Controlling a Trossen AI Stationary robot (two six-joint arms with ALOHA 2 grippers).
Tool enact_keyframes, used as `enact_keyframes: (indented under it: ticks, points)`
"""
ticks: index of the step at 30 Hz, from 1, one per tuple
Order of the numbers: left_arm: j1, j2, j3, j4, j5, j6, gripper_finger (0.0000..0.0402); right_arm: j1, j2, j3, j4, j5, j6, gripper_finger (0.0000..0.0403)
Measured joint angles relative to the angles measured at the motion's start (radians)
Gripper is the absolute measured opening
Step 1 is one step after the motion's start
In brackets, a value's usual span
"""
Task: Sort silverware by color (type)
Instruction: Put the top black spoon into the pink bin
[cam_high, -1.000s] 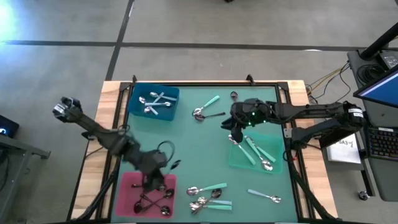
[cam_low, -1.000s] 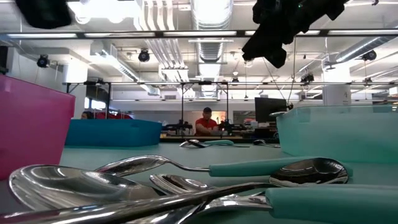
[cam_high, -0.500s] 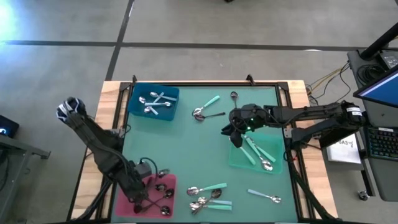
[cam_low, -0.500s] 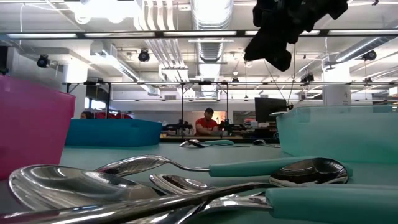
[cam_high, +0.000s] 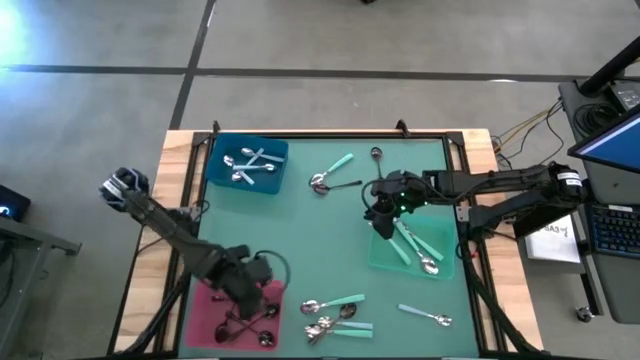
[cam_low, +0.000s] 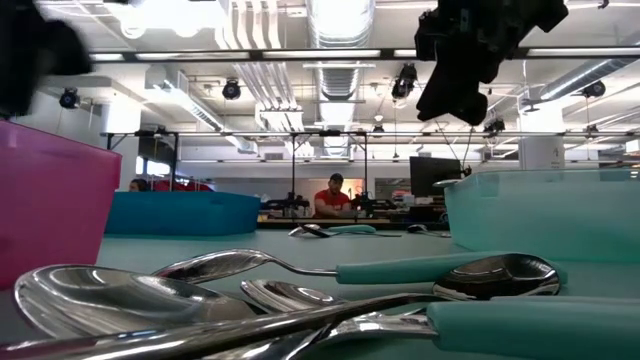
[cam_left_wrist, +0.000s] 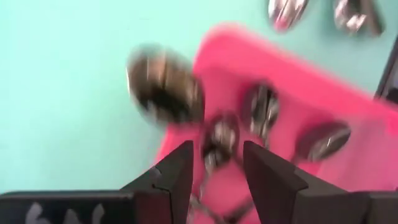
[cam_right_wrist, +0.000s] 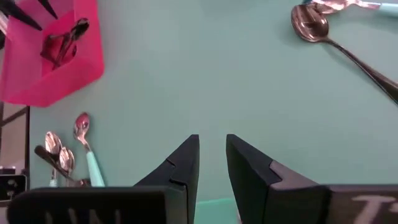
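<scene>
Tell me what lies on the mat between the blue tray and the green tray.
High view: between the blue tray and green tray lie a mint-handled spoon and a black-handled spoon, bowls touching. The right gripper hovers by the green tray.

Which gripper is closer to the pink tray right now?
Left. The left gripper hangs right over the pink tray, while the right gripper is across the table by the green tray.

A robotics lab or open workshop hall: exposed ceiling ducts (cam_low: 335, 25), strip lights, test rigs, a monitor (cam_low: 430, 175) and a seated person (cam_low: 328, 198) beyond the bench (cam_high: 330, 230).
</scene>
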Motion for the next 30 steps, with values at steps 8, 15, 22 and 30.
enact_keyframes:
  ticks: [8, 15, 22, 30]
  points:
    - [0.205, 0.066, 0.211, -0.003, -0.174, 0.462, 0.0123, -0.121, 0.002, 0.0, -0.045, 0.001, -0.027, 0.0068]
    - [0.355, 0.104, 0.28, 0.012, -0.261, 0.701, 0.0123, -0.346, 0.081, 0.0, -0.095, 0.08, -0.03, 0.0068]
    - [0.466, 0.129, 0.277, 0.028, -0.26, 0.832, 0.0123, -0.542, 0.311, 0.016, -0.072, 0.051, -0.105, 0.0068]
    - [0.564, 0.114, 0.277, 0.033, -0.259, 0.935, 0.0123, -0.628, 0.492, 0.083, 0.011, 0.055, -0.16, 0.0068]
